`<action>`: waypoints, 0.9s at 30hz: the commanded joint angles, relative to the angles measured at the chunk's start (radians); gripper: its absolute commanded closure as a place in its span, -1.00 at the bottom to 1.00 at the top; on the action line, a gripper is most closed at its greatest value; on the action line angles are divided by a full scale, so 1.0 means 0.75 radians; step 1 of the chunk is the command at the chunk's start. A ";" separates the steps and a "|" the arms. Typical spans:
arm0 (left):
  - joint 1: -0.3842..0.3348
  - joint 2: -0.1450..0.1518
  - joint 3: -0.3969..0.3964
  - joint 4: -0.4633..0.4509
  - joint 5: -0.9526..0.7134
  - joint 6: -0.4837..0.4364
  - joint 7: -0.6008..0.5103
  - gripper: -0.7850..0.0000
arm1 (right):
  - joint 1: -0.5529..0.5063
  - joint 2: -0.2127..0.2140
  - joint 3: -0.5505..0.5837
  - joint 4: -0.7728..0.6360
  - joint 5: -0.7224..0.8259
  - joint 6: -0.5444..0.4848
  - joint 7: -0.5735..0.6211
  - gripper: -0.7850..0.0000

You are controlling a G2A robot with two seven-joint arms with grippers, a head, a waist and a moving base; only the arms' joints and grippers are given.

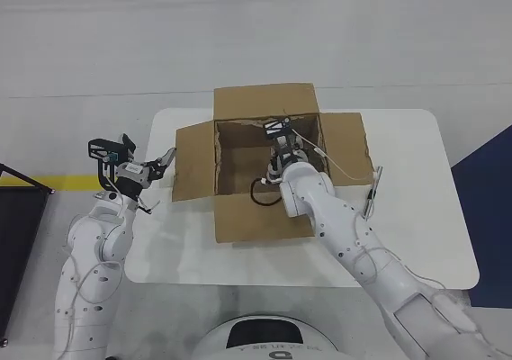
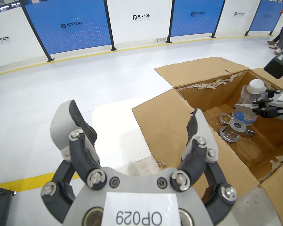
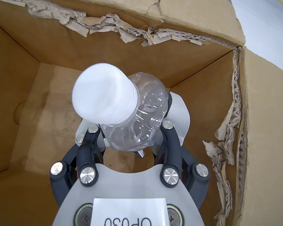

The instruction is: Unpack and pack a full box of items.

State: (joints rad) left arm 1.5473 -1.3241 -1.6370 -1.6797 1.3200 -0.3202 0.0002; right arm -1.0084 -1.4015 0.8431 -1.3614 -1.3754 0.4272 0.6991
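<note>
Unpacking: my right gripper point(image 3: 132, 130) opens around a clear white-capped plastic bottle point(image 3: 143, 114) inside the brown cardboard box point(image 3: 108, 55); left gripper point(image 2: 134, 111) released.

There is one table point(image 1: 417, 243). On it sits one box point(image 1: 238, 157) with four flaps point(image 1: 264, 101), all folded out. In the box there is one bottle point(image 3: 141, 118) with one white cap point(image 3: 103, 95). Down by the bottle there are three small metal pieces: one flat ring point(image 2: 223, 118), one spool point(image 2: 233, 131) and one little bracket point(image 2: 249, 132). One black loop point(image 1: 261, 193) hangs from the right arm. One thin stick point(image 1: 373, 191) lies on the table, outside the box. There are two grippers, the left gripper point(image 2: 133, 109) and the right gripper point(image 3: 132, 128). Each one has two fingers point(image 2: 198, 128).
</note>
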 commanded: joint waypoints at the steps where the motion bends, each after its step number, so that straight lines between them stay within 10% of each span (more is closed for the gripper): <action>1: 0.000 0.000 0.000 0.000 0.000 0.000 0.000 -1.00 | -0.009 -0.001 0.012 -0.012 0.001 -0.003 -0.001 -1.00; 27: 0.000 0.000 0.000 0.000 0.000 0.000 0.000 -1.00 | -0.196 0.000 0.036 -0.267 -0.050 -0.282 0.144 -1.00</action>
State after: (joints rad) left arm 1.5473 -1.3241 -1.6370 -1.6797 1.3200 -0.3202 0.0002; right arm -1.1560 -1.4001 0.8714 -1.5588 -1.4144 0.2156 0.8045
